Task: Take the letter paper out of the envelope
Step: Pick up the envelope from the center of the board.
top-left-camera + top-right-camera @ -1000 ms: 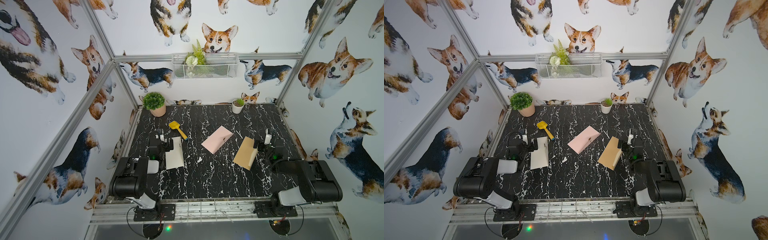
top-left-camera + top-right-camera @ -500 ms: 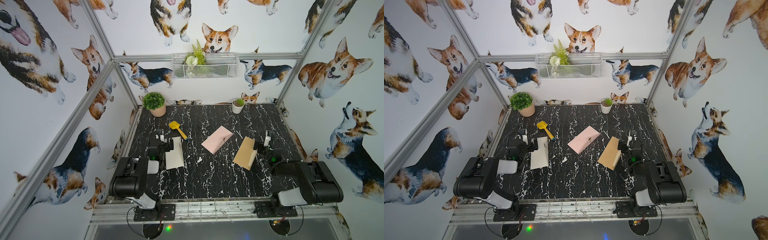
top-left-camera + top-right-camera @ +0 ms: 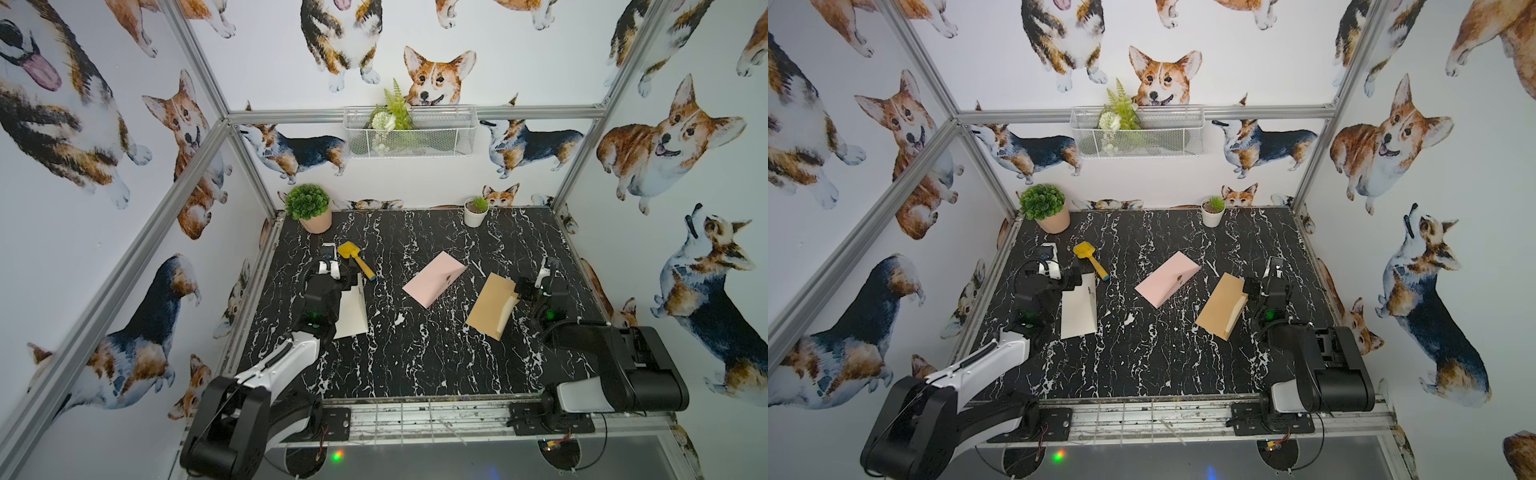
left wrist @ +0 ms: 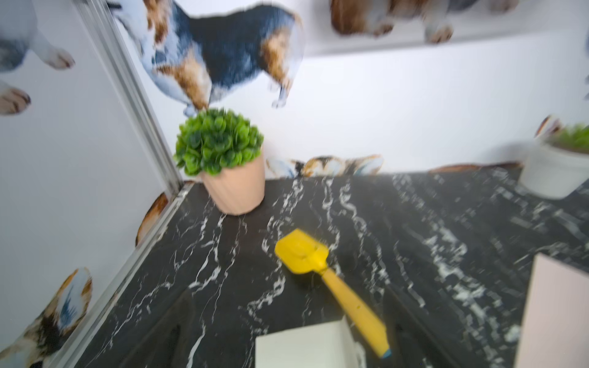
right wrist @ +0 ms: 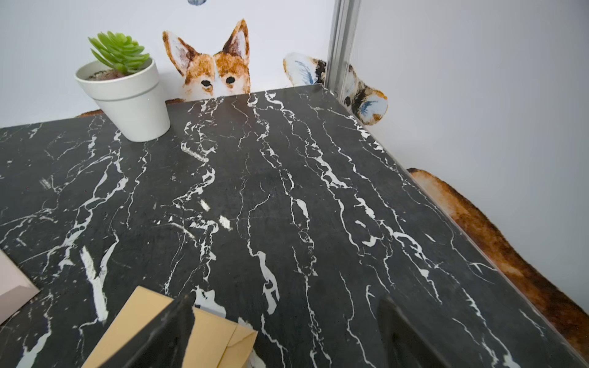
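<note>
Right hand (image 5: 285,302) is spread wide and grips nothing, one dark finger (image 5: 165,331) over the flap end of the flat kraft envelope (image 3: 490,305), which lies on the black, white-veined marble worktop (image 3: 415,357). Left hand (image 3: 338,270) hovers at the far end of the white envelope (image 3: 353,311); wrist view is blurred, but the hand is spread wide. Beyond: matte pink envelope (image 3: 434,278) mid-worktop, yellow plastic scoop (image 3: 355,257), then ribbed terracotta pot (image 3: 316,222) and smooth white pot (image 3: 475,216) at the back wall.
</note>
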You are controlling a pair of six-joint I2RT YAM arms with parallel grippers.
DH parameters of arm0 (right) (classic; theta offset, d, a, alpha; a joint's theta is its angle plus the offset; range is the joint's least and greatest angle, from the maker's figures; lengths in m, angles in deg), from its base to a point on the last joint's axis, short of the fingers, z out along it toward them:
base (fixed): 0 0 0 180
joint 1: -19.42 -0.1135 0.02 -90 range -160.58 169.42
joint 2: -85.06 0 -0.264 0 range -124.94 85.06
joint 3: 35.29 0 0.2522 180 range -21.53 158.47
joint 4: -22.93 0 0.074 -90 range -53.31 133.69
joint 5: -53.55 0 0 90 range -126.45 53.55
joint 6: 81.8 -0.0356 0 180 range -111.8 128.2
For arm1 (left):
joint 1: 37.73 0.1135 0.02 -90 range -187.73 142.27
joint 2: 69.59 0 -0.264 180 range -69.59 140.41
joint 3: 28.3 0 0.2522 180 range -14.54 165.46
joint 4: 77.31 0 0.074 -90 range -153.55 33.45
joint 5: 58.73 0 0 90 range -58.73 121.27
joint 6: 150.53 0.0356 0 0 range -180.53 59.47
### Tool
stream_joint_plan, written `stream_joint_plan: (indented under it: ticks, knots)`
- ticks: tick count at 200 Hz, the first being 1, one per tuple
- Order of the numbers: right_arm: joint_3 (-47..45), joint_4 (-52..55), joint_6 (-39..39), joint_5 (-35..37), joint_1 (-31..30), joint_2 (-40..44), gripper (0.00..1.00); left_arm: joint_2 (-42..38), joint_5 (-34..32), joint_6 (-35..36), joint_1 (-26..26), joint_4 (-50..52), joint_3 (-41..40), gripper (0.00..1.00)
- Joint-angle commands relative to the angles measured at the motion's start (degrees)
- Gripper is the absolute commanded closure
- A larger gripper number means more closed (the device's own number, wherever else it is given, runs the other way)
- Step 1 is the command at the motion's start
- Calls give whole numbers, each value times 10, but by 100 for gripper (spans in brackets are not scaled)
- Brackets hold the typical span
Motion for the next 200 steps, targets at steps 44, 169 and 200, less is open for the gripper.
stream_joint_plan:
  ticks: [44,169,200]
  knots:
    - [224,388,-7,75,-253,182,14,74,74,-80,-120,86,19,6]
    - [231,445,-373,-131,-362,-52,18,167,86,-99,-135,54,25,1]
    - [293,435,-393,-99,-384,-144,15,165,77,-99,-135,55,23,1]
